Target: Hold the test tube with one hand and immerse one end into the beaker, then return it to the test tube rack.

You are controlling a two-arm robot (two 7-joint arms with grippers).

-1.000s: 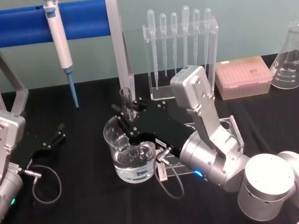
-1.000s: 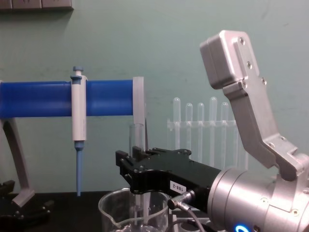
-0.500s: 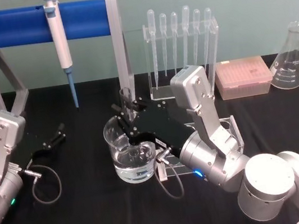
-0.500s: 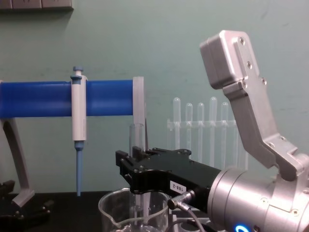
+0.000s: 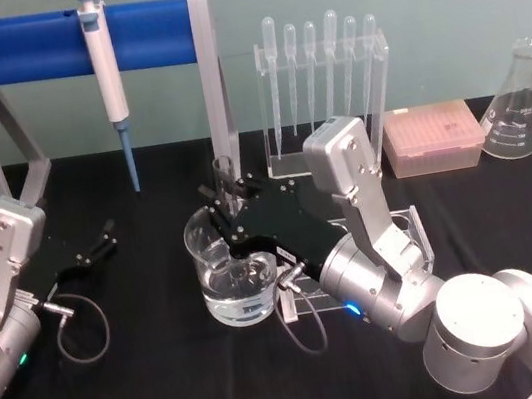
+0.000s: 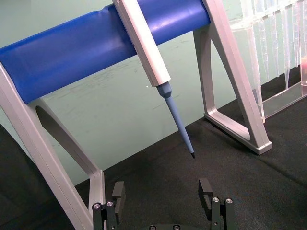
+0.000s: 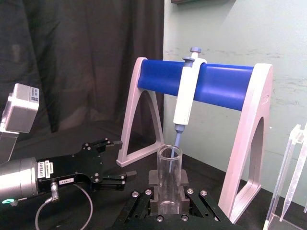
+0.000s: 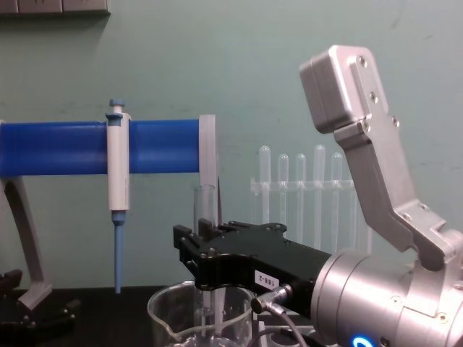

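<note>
The clear test tube [image 5: 225, 179] stands upright, with my right gripper [image 5: 232, 212] shut on its middle. Its open rim rises above the black fingers [image 8: 205, 196], and its lower part reaches down inside the beaker [image 8: 168, 312]. The wide glass beaker [image 5: 211, 259] sits at the table's centre with clear liquid at the bottom; whether the tube's end touches the liquid is hidden. In the right wrist view the tube [image 7: 169, 173] sits clamped between the pads of the right gripper [image 7: 169, 200]. My left gripper [image 5: 99, 244] rests open and empty at the left, its fingers [image 6: 206, 189] spread wide.
A white-and-blue pipettor [image 5: 108, 78] hangs on the blue-barred stand [image 5: 19, 48] behind. A clear rack of plastic pipettes [image 5: 323, 79], a pink tip box [image 5: 433, 135] and a conical flask [image 5: 519, 104] stand at the back right. A clear acrylic rack [image 5: 409, 238] sits under my right arm.
</note>
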